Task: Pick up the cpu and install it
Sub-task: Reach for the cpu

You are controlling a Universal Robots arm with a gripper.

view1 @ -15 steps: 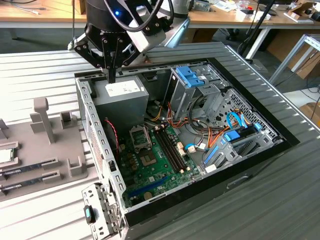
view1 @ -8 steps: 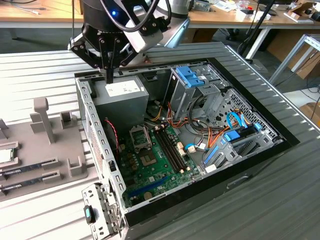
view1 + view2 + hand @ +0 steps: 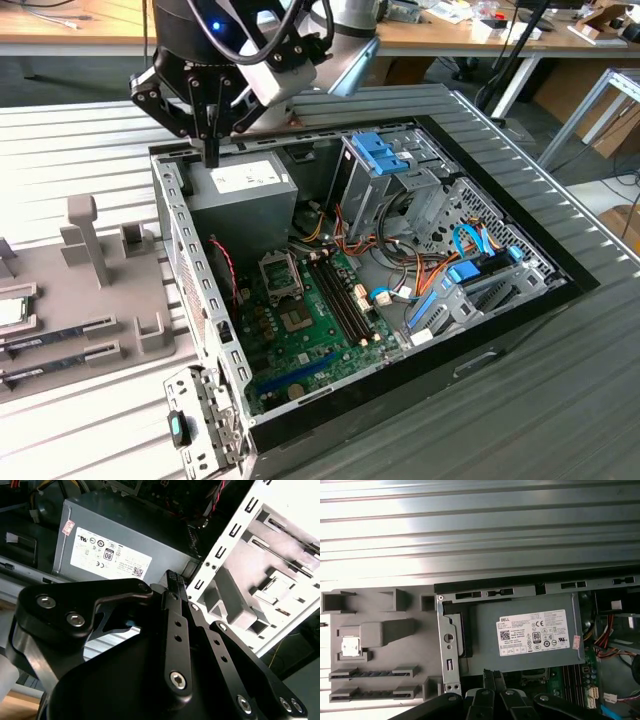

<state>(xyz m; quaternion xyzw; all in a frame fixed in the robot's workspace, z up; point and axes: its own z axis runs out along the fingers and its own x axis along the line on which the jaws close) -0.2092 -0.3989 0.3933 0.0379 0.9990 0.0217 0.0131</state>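
Observation:
The cpu (image 3: 12, 311) is a small silvery square lying in a pocket of the grey fixture tray (image 3: 60, 270) at the exterior view's left; in the first wrist view the cpu (image 3: 350, 646) gleams on the same tray (image 3: 380, 630). My gripper (image 3: 211, 155) hangs over the back left corner of the open computer case, above the grey power-supply box (image 3: 245, 195), well away from the chip. Its black fingers (image 3: 490, 677) are pressed together with nothing between them, as in the second wrist view (image 3: 172, 577). The empty processor socket (image 3: 278, 272) sits on the green board.
Two long memory sticks (image 3: 55, 335) lie in the tray's slots near the chip. Upright grey posts (image 3: 85, 240) rise from the tray. The case wall (image 3: 185, 260) stands between tray and board. Cables and drive cages (image 3: 390, 175) crowd the case's right half.

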